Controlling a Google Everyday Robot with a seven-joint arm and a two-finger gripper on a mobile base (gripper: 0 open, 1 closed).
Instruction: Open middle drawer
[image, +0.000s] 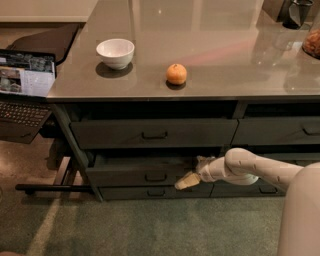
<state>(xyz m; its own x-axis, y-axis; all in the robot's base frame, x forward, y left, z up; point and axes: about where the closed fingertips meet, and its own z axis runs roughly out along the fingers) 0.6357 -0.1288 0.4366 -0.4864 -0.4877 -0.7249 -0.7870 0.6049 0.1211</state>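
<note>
Hovering open at the right end of the wide dark grey-green middle drawer (125, 176), the tan-fingered gripper (194, 171) had the drawer's small dark loop handle (156, 177) near, to its left along the front.

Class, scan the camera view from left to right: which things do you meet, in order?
Laptop → white bowl → orange → container at the right edge. The gripper, low at the middle drawer's right end, overlaps the orange's span, so it is left unranked.
</note>
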